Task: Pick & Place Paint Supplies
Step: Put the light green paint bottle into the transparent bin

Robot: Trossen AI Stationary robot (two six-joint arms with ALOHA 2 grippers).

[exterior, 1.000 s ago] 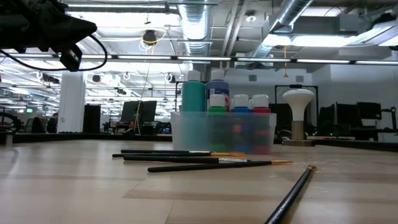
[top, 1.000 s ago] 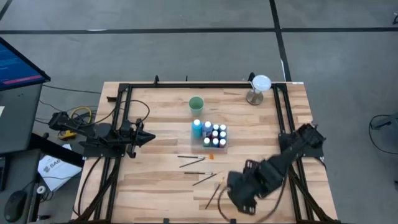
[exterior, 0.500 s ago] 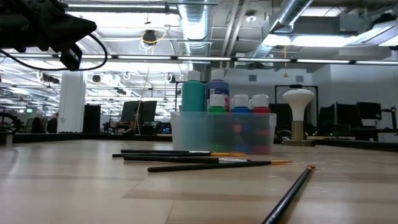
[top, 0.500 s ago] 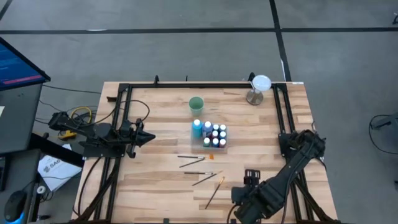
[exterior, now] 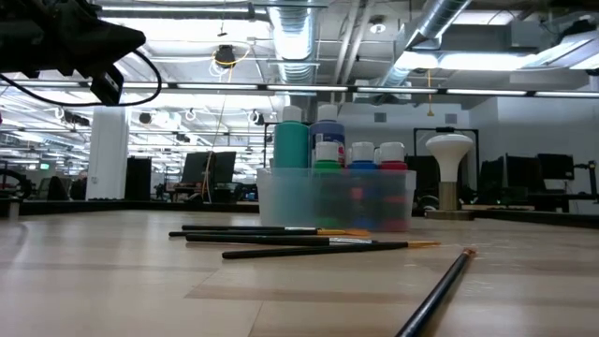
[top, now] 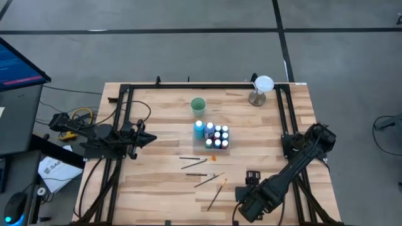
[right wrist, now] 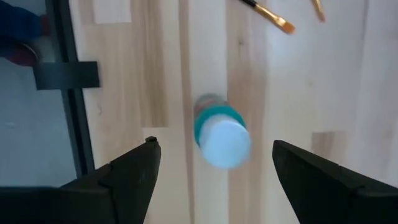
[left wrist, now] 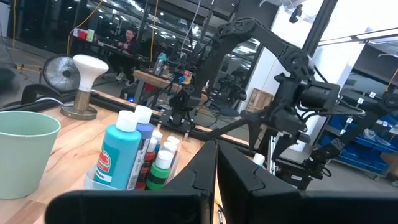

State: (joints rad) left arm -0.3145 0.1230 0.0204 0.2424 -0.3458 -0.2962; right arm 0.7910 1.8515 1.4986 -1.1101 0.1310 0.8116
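- Right gripper hanging spread wide over a white-capped teal bottle standing at the near edge of the bench, right of centre.
- Bottle looking light, rigid, slick; gripping the body below the cap seems safest.
- Paintbrushes lying mid-bench, thin, rolling easily.
- Remaining bottles sitting farther back in a clear tray.
- Left gripper waiting pressed together at far left.

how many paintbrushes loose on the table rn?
5. All lie on the table in front of the clear tray: paintbrush one nearest it, the second, the third, the fourth, and the fifth nearest the right claw. None looks hidden.
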